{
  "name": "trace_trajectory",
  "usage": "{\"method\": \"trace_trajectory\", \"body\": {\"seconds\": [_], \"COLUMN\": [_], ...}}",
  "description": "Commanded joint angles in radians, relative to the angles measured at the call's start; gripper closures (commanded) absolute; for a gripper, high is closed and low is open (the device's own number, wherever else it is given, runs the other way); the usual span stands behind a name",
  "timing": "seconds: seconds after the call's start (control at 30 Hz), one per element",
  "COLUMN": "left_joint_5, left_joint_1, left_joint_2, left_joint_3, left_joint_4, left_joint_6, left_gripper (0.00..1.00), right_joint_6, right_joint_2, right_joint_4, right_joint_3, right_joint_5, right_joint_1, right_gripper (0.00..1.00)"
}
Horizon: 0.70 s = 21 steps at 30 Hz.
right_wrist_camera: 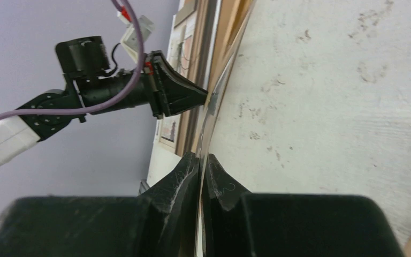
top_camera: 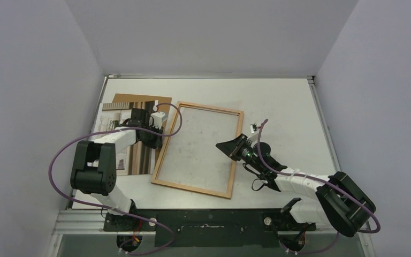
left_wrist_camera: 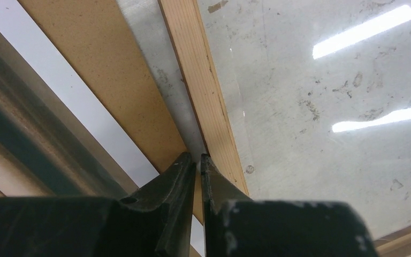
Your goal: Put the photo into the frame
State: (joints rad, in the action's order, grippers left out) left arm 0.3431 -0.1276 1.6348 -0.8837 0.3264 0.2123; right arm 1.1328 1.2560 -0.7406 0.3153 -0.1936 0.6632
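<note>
Frame [top_camera: 191,188]: big rectangle, narrow light-brown wood border, clear pane out of it and held up by the grippers; the pane is smudged and shows ceiling-light glare in the left wrist view. Lies flat on table [top_camera: 278,107], approx. centre, long sides running near-to-far, turned a bit so the far end leans right. Nothing inside it.

Photo [top_camera: 113,114]: thin print, picture side up, vertical beige/brown/dark stripes w/ white margin. Lies flat left of the frame, on top of a brown board [top_camera: 139,99] that sticks out past its far and right edges. Middle part hidden under an arm. Photo's right edge is near the frame's left rail, not touching; a strip of bare table shows between board and rail.
</note>
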Motion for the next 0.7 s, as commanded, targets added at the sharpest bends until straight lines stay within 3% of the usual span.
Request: {"method": "trace_trajectory", "body": {"seconds": [0.0, 0.4, 0.67], "left_joint_5": [0.04, 0.044, 0.055], "left_joint_1": [0.002, 0.025, 0.037], "left_joint_2": [-0.024, -0.019, -0.008], "left_joint_3": [-0.046, -0.071, -0.079], "left_joint_4": [0.013, 0.026, 0.028], "left_joint_6": [-0.014, -0.021, -0.045], "left_gripper": [0.91, 0.94, 0.96], "right_joint_6": [-0.023, -0.011, -0.117], "right_joint_2": [-0.062, 0.044, -0.071], "right_joint_4": [-0.042, -0.157, 0.01], "right_joint_3": [0.066, 0.062, 0.164], "right_joint_5": [-0.014, -0.038, -0.037], "right_joint_1": [0.013, 0.013, 0.04], "right_gripper": [0.95, 0.95, 0.95]}}
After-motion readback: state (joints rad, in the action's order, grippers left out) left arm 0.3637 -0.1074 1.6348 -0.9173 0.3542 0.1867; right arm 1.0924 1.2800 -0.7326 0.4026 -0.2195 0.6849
